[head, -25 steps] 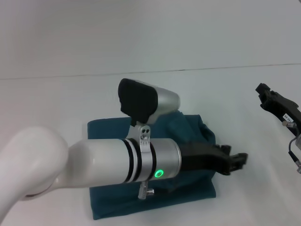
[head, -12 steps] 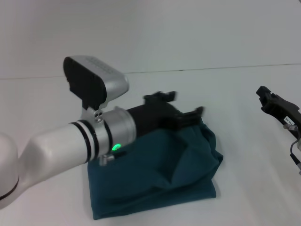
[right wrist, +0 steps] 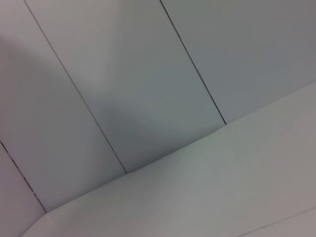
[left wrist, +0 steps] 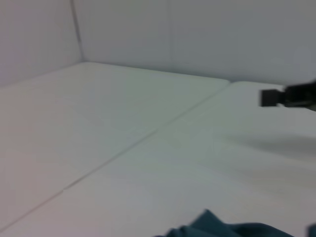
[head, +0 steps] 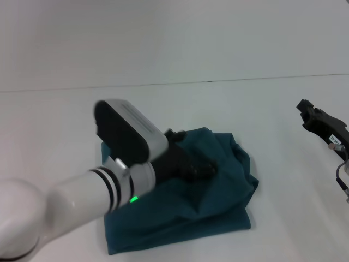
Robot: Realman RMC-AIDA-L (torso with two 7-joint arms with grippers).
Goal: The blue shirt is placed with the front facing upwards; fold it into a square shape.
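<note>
Over the middle of the folded garment, the left gripper (head: 204,169) sits low against the cloth, its black body reaching in from the white forearm on the robot's left. Whether its fingers are spread or closed cannot be told: the dark parts merge with the fabric and with the wrist camera housing (head: 128,131) above them. A green indicator light (head: 132,200) glows on the silver wrist collar.

The blue shirt (head: 218,210) lies on the white table (head: 262,109) as a compact, roughly rectangular bundle, plain teal side up, no lettering visible. Its near edge and left edge run fairly straight. The right side is less tidy: a raised fold bulges outward and creases run diagonally toward the near right corner. In the left wrist view only a small teal peak of the shirt (left wrist: 217,228) shows at the frame's edge.

The right gripper (head: 322,124) is held well apart from the shirt, at the robot's far right, above bare table; its fingers are closed. The same gripper appears as a dark shape in the left wrist view (left wrist: 289,96). The right wrist view shows only white wall panels (right wrist: 148,74) and table surface.
</note>
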